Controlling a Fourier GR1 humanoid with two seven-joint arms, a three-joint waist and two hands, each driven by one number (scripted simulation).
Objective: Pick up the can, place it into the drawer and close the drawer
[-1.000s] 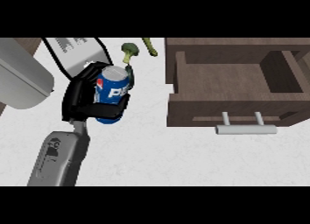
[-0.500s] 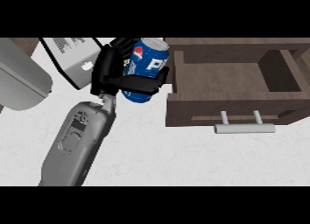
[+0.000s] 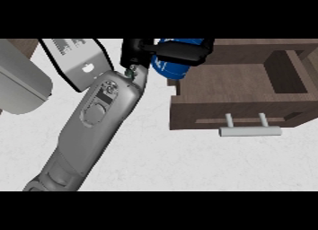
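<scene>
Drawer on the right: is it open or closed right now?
Open. The drawer is pulled out, its inside showing from above with nothing visible in it; the handle points toward the robot.

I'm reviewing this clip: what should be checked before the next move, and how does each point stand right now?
1. Can held: ok, the left hand has its fingers curled round it.
2. Drawer open: ok, its inside shows.
3. Can over the drawer's inside: not ok, it hangs at the left rear corner, partly outside the wall.
4. Can's height above the drawer: cannot tell from this steep view.
5. Handle free for closing: ok, nothing touches it.
6. Right hand ready: cannot tell, not in view.
</scene>
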